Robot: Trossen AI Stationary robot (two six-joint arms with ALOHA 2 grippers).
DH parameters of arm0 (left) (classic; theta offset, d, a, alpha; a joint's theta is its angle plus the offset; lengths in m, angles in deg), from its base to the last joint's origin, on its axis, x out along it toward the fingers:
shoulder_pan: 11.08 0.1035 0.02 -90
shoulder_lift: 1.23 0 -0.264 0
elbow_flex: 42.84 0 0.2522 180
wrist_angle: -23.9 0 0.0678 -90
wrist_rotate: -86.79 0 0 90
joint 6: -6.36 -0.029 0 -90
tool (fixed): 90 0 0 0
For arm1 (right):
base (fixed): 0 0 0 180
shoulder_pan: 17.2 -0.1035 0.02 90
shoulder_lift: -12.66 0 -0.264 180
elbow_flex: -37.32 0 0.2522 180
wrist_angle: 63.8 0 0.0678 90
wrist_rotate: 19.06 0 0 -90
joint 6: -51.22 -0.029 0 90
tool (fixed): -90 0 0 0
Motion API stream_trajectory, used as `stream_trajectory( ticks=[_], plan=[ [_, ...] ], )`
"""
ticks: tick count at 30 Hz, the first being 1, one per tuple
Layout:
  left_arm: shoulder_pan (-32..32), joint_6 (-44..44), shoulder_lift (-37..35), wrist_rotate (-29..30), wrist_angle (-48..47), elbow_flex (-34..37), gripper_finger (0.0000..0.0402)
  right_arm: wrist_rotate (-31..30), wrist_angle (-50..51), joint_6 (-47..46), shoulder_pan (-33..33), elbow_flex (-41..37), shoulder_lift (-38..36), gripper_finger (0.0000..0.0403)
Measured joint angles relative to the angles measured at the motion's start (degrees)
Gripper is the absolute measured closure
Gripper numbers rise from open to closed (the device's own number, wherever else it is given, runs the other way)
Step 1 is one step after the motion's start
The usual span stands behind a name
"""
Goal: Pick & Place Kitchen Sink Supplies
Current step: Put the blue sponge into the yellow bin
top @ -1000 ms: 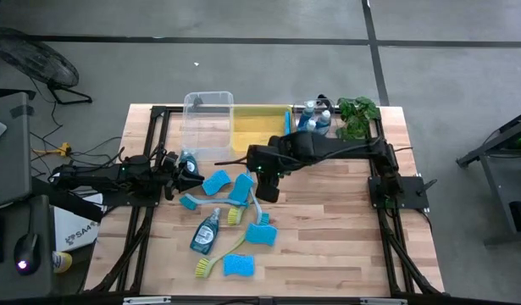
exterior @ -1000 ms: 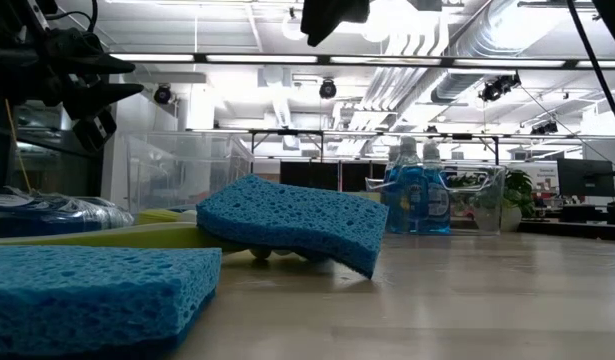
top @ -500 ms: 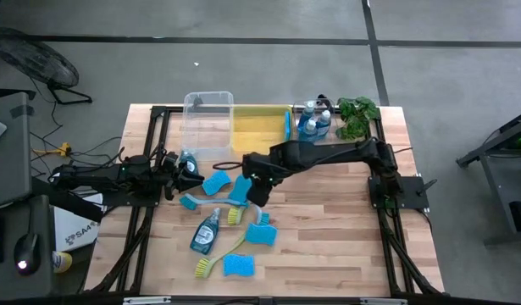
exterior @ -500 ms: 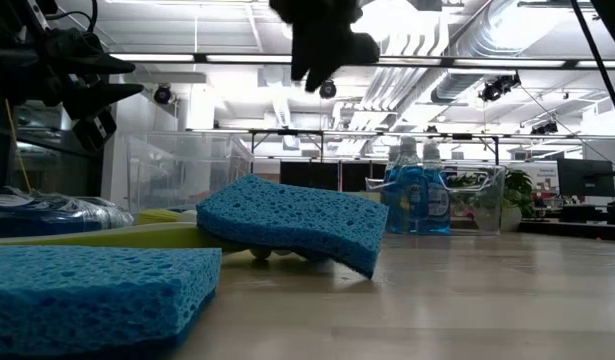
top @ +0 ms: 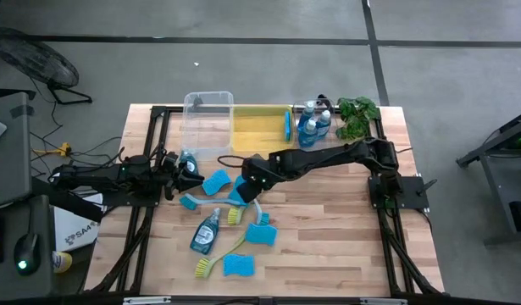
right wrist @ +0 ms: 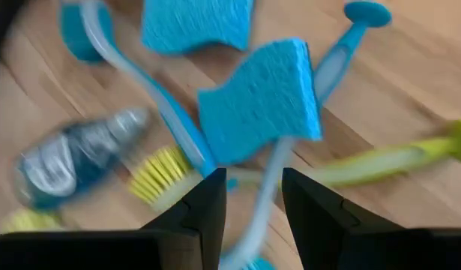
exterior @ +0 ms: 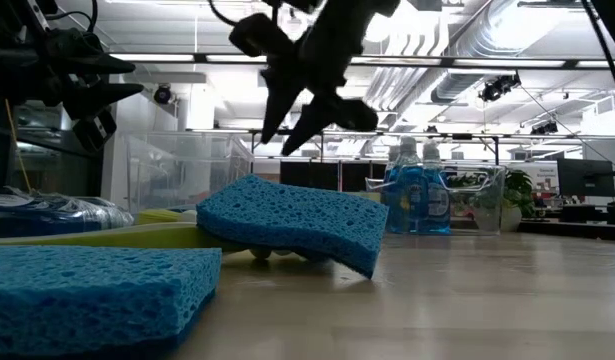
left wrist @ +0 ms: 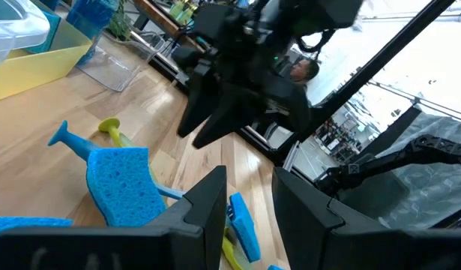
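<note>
My right gripper, jaws open, hangs mid-frame over four sponges, four brushes, two loose soap bottles.

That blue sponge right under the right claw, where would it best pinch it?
Probably across the two long edges of the sponge, coming straight down from above. It lies propped on brush handles, tilted rather than flat, so its edges stand clear of the wood. The right gripper hangs open just above it, with its fingers pointing down.
</note>
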State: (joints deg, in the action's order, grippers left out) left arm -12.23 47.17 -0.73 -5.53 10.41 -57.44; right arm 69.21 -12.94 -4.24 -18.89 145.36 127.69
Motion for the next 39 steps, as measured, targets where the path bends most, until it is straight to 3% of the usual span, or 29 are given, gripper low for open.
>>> stream_trajectory(
  ticks=[5, 16, 23, 39],
  plan=[
    [0.0, 0.0, 0.0, 0.0, 0.0, 0.0, 0.0296, -1.2, -15.3, -6.3, 0.2, -12.5, -4.5, 0.0264],
    [0.0, 0.0, 0.0, 0.1, 0.0, 0.0, 0.0296, -6.2, -35.9, -12.7, -0.1, -34.3, -15.7, 0.0165],
    [0.0, 0.0, 0.0, 0.2, 0.0, 0.0, 0.0296, -3.7, -41.8, -10.1, -0.1, -37.8, -15.9, 0.0162],
    [0.0, 0.0, 0.0, 0.3, 0.0, 0.0, 0.0296, 1.2, -42.8, -3.6, 1.8, -35.3, -12.0, 0.0162]
  ],
)
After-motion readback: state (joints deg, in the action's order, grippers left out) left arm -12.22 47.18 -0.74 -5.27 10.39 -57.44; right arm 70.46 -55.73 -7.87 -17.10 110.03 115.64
